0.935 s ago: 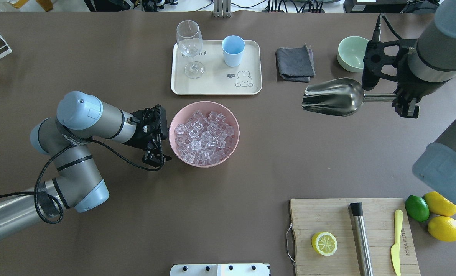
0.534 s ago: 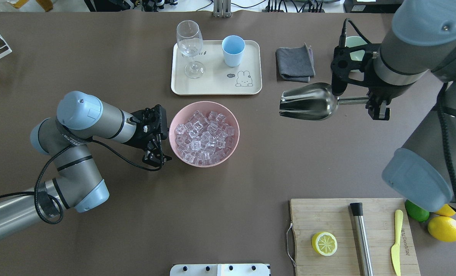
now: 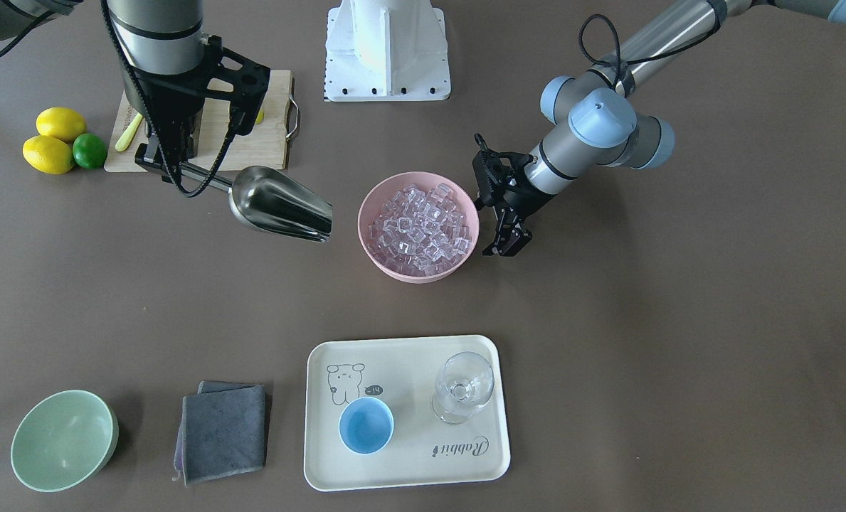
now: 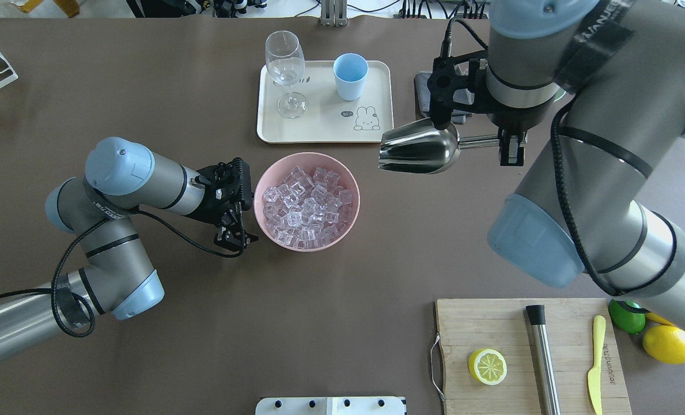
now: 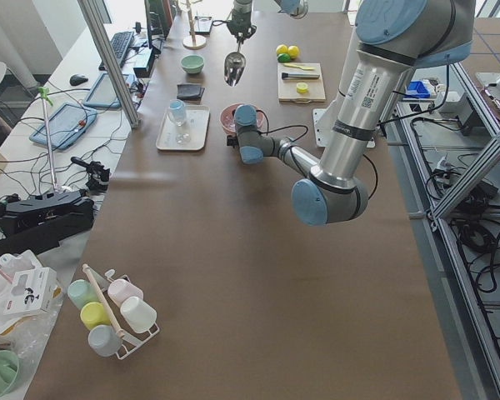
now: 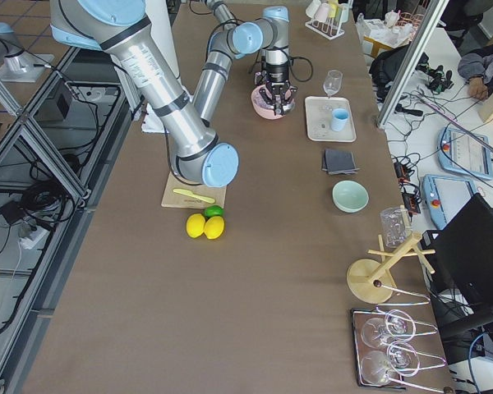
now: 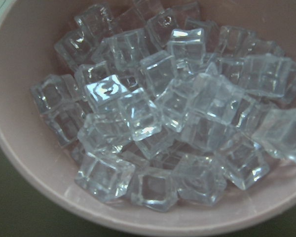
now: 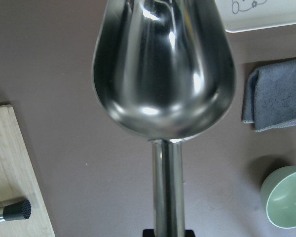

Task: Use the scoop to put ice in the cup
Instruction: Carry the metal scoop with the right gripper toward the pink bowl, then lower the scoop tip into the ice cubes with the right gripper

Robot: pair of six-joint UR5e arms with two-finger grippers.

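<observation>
The ice (image 4: 306, 207) fills a pink bowl (image 4: 307, 155) at the table's middle, and it also fills the left wrist view (image 7: 158, 113). The light-blue cup (image 4: 350, 75) stands upright on a cream tray behind the bowl. My right gripper (image 4: 506, 144) is shut on the handle of the steel scoop (image 4: 420, 151). It holds the scoop level and empty above the table, right of the bowl, with the mouth toward the bowl. The scoop's trough shows empty in the right wrist view (image 8: 163, 64). My left gripper (image 4: 235, 237) is open and sits just beside the bowl's left rim.
The tray (image 4: 325, 129) also carries a clear stemmed glass (image 4: 285, 63). A grey cloth (image 3: 223, 430) and a pale green bowl (image 3: 63, 439) lie beyond my right arm. A cutting board (image 4: 492, 328) holds a lemon half, a steel cylinder and a yellow knife. Lemons and a lime lie beside it.
My right arm has carried the scoop to the left, from beside the green bowl to just right of the pink bowl. My left arm has not moved.
</observation>
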